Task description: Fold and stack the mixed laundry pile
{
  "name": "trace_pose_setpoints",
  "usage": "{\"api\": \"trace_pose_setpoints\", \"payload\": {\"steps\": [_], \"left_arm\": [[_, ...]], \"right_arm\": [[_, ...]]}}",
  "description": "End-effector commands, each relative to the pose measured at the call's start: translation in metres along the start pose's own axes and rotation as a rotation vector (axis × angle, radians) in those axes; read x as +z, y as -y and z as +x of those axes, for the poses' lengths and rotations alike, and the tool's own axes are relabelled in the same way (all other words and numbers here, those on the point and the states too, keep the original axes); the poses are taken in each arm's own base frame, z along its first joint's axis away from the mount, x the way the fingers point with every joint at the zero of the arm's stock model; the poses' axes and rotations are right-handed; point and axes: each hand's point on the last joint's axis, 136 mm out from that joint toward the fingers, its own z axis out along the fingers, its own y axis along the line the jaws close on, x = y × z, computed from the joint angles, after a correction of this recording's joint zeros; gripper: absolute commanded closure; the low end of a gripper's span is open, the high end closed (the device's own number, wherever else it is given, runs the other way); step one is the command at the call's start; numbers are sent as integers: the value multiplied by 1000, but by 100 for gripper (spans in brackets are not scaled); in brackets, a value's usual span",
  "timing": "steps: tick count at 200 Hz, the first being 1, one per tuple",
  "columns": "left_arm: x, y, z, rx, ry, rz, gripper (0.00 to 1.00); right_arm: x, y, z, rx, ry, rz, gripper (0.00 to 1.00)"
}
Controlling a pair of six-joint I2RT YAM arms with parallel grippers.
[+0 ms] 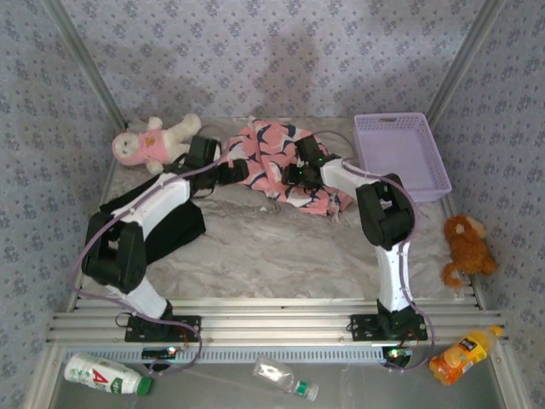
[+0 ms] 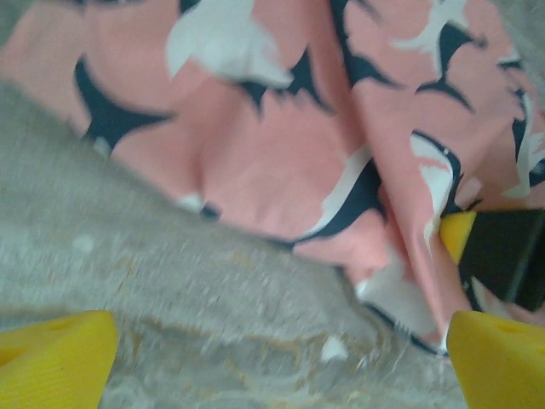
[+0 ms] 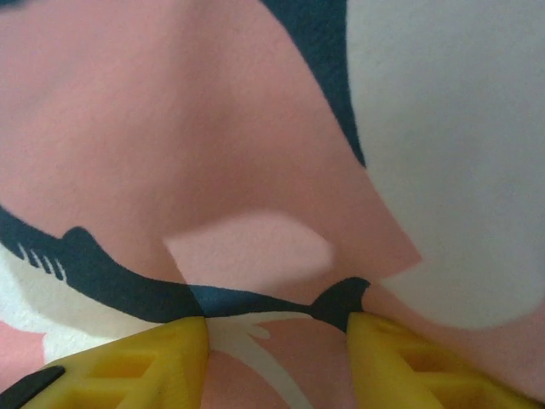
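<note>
The pink garment (image 1: 274, 158) printed with dark and white sharks lies crumpled at the back middle of the table. The black T-shirt (image 1: 174, 226) lies at the left, partly under my left arm. My left gripper (image 1: 241, 170) hangs open at the garment's left edge. In its wrist view the left gripper (image 2: 281, 341) has bare table between its wide-apart fingers, and the pink garment (image 2: 281, 145) lies just beyond. My right gripper (image 1: 294, 176) sits in the garment's middle. Up close, the right gripper (image 3: 277, 328) has its jaws part-way apart, with pink garment (image 3: 213, 128) filling the gap and touching both fingertips.
A lavender mesh basket (image 1: 400, 153) stands at the back right. A pink-and-white plush toy (image 1: 149, 143) lies at the back left, a brown plush (image 1: 464, 247) at the right edge. Bottles (image 1: 106, 375) and an orange drink (image 1: 464, 355) lie in front of the arm bases. The marbled table (image 1: 272, 247) shows bare in front.
</note>
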Motion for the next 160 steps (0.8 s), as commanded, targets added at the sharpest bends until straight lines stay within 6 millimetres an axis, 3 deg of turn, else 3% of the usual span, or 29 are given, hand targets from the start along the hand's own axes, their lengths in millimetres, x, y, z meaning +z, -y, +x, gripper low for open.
{"api": "trace_pose_setpoints", "payload": {"steps": [1, 40, 70, 80, 85, 105, 121, 131, 146, 160], "left_arm": [[-19, -1, -5, -71, 91, 59, 1], [-26, -40, 29, -164, 69, -27, 0], [-32, -64, 45, -213, 83, -111, 0], [-29, -71, 52, -226, 76, -130, 0], [-27, -73, 55, -231, 69, -136, 0], [-16, -77, 66, -252, 34, -138, 3], [-6, -77, 68, -261, 24, -136, 10], [0, -78, 67, -262, 24, -137, 21], [10, -73, 60, -256, 28, -116, 38], [22, -70, 53, -245, 28, -108, 46]], "right_arm": [[10, -19, 51, -72, -169, -57, 53], [-3, -44, 129, -163, -294, -114, 53], [-36, -48, 159, -220, -323, -110, 53], [-51, -54, 153, -211, -297, -132, 52], [-56, -49, 160, -194, -309, -132, 50], [-87, -62, 140, -169, -223, -188, 43], [-111, -59, 130, -171, -172, -168, 40], [-123, -49, 123, -169, -134, -128, 39], [-137, -18, 112, -156, -74, -10, 37], [-147, 18, 106, -114, -50, 97, 37]]}}
